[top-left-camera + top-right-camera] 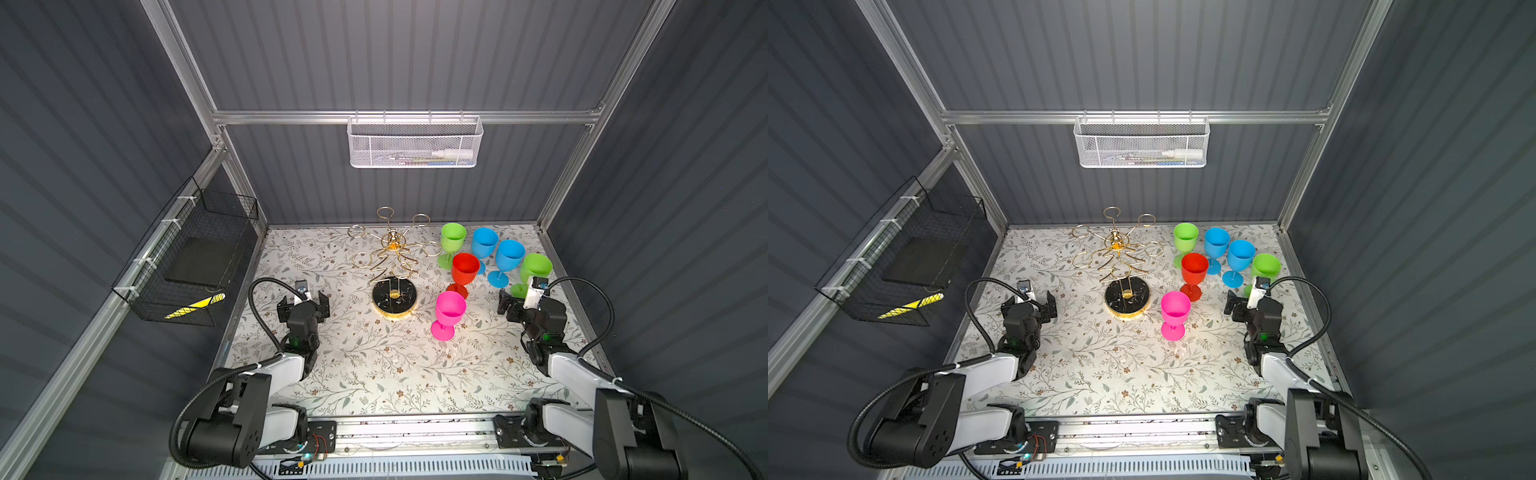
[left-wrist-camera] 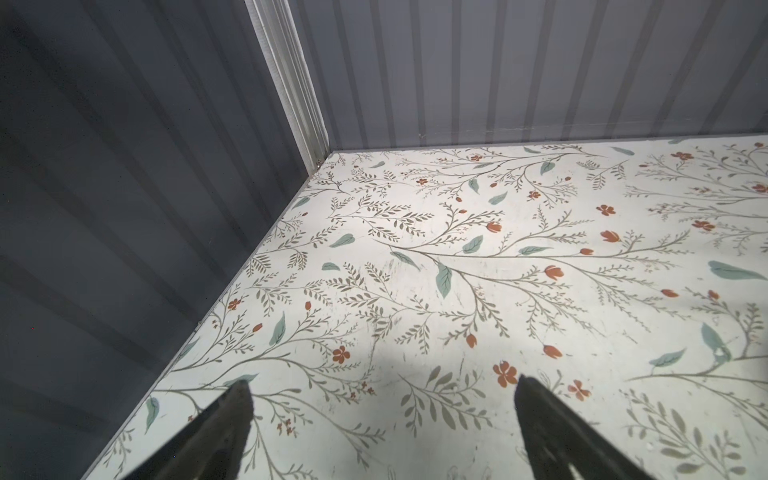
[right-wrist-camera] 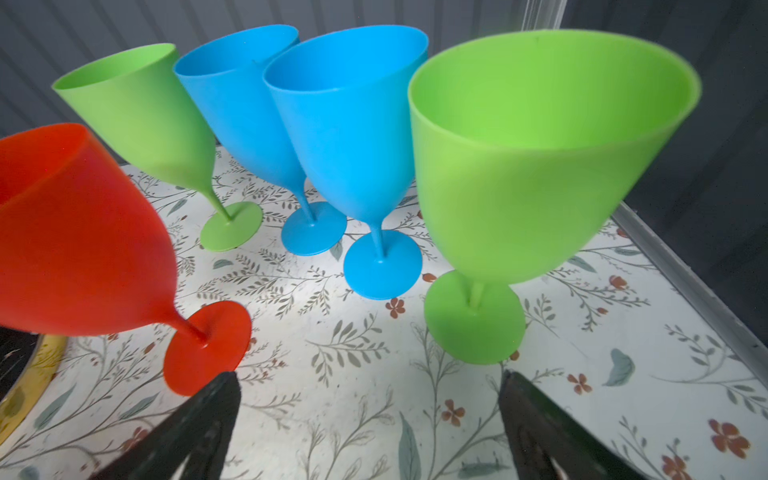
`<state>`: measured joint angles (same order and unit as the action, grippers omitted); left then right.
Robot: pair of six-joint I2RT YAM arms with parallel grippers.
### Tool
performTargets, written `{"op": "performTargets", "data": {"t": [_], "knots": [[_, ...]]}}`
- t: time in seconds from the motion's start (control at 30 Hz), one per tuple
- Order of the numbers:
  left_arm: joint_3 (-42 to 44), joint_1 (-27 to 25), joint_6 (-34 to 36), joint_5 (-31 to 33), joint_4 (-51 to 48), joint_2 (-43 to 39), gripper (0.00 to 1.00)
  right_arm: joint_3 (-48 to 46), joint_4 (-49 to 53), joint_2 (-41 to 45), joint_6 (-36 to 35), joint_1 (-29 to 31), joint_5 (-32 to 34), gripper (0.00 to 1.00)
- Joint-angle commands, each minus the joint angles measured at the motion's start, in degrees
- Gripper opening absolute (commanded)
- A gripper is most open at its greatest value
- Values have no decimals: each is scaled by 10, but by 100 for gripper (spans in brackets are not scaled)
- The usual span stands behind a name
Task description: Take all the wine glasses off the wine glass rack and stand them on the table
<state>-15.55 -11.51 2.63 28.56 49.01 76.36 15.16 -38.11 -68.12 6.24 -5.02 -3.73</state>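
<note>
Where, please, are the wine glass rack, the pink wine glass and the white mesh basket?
wine glass rack (image 1: pixel 386 301), a top view, its round black base
pink wine glass (image 1: pixel 449 318), a top view, its bowl
white mesh basket (image 1: pixel 415 145), a top view, its front wall

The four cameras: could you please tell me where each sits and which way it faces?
Top views: overhead at the front, looking down and back over table, rack and six glasses; both arms show.
Left wrist: behind the open left gripper, facing table and a wall corner; both fingertips show.
Right wrist: behind the open right gripper, low, facing five glasses; both fingertips show.
Shared: top views and right wrist both show the red glass and rack base.
</note>
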Motion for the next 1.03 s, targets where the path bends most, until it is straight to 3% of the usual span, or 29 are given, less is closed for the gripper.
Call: {"op": "performTargets", "data": {"t": [0.0,0.1,0.2,0.37,0.47,0.57,0.67,1.0], "knots": [[11,4,13,10,96,39,100,-15,-138,-24,-12,-14,-31,99],[18,7,21,-4,175,97,100,-23,-204,-70,-19,-19,-42,99],[-8,17,2,-41,123,106,100,-45,-293,-120,-22,-19,-52,99],[10,21,11,-36,338,256,100,-71,-407,-175,-16,-20,-41,99],[-7,24,-10,-47,227,212,100,-70,-383,-162,-16,-19,-38,99],[-10,25,-5,-49,254,228,100,-60,-375,-167,-15,-19,-40,99],[-9,25,-8,-43,253,227,100,-33,-304,-154,-27,-19,-65,99],[-19,25,-8,-42,233,226,100,-20,-279,-154,-31,-19,-75,99]]}}
